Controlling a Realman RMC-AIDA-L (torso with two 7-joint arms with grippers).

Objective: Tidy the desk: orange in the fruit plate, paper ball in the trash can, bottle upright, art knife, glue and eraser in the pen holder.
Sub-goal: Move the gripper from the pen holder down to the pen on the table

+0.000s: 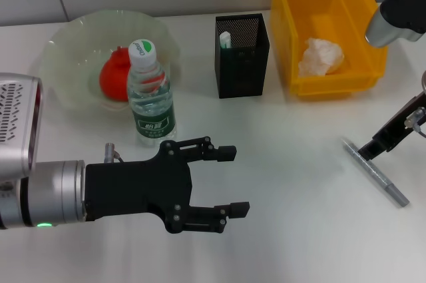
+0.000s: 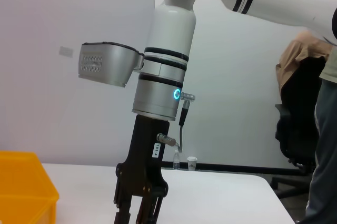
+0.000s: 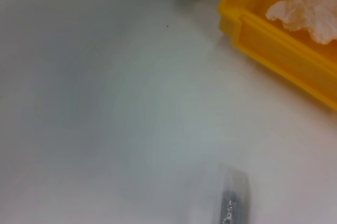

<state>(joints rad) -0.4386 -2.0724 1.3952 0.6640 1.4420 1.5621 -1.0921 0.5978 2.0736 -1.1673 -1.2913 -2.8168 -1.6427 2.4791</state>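
head view: right gripper (image 1: 368, 152) tips behind art knife (image 1: 377, 172)

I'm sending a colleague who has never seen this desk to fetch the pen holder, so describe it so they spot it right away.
Find the big yellow trash can at the far right of the white desk. Just to its left, between it and the pale green fruit plate, stands the pen holder. It is the only black thing standing there: a square mesh cup, taller than wide, with a small white item poking up inside.

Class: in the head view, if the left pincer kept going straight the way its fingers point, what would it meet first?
Bare desk lies ahead of the open left pincer; farther on, perhaps the art knife, though height is unclear.
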